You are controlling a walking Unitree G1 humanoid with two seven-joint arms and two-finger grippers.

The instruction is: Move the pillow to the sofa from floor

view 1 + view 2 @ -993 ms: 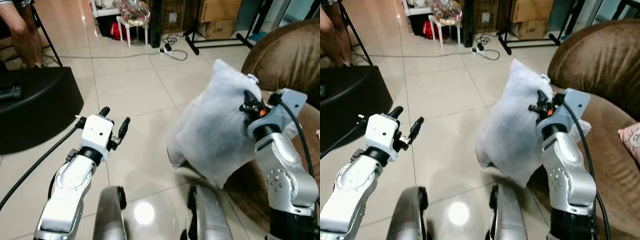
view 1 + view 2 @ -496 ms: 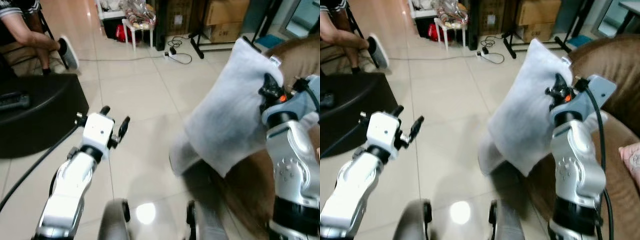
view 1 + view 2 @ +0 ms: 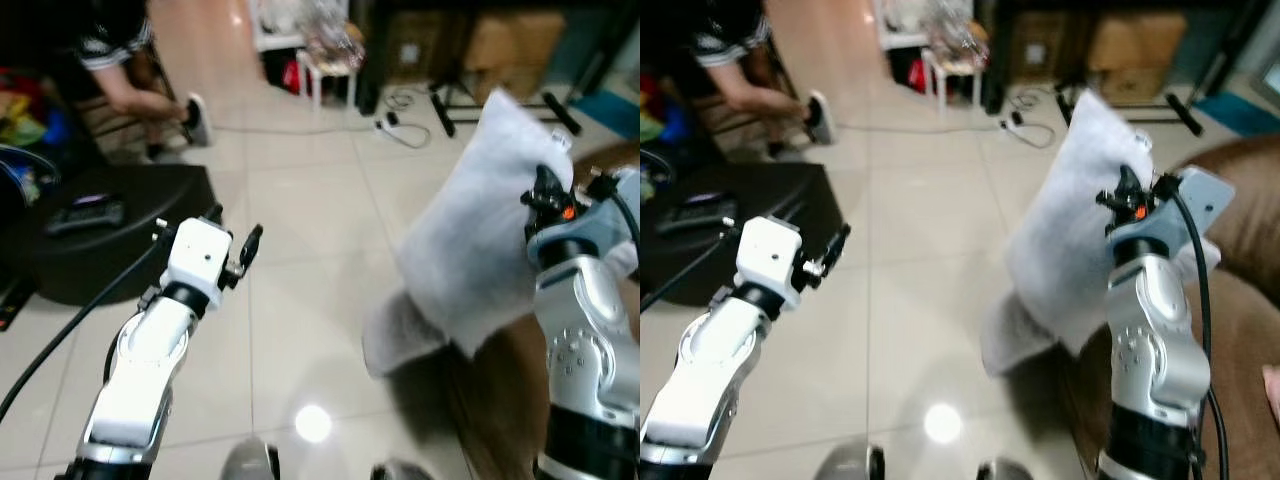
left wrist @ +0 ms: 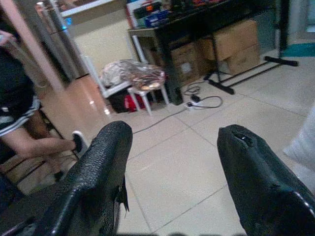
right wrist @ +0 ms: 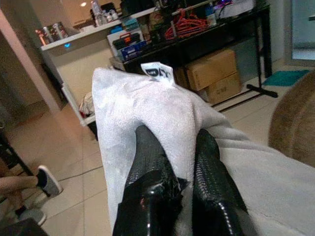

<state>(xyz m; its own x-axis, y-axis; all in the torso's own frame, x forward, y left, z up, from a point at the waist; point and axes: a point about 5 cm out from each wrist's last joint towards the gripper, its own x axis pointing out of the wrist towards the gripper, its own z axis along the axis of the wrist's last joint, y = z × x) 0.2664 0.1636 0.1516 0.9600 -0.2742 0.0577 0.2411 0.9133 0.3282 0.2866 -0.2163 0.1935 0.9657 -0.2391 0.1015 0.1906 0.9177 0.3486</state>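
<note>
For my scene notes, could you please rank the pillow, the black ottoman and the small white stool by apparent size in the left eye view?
1. Pillow, largest, though it is held near the camera by the right gripper.
2. Black ottoman, partly cut off by the frame edge.
3. White stool, smallest and farthest.

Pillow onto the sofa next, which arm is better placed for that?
Right. The right gripper is shut on the pillow, holding it beside the brown sofa. The left gripper is open over floor tiles.

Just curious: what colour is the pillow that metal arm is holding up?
Pale grey-white fabric pillow, clearest in the right wrist view.
</note>
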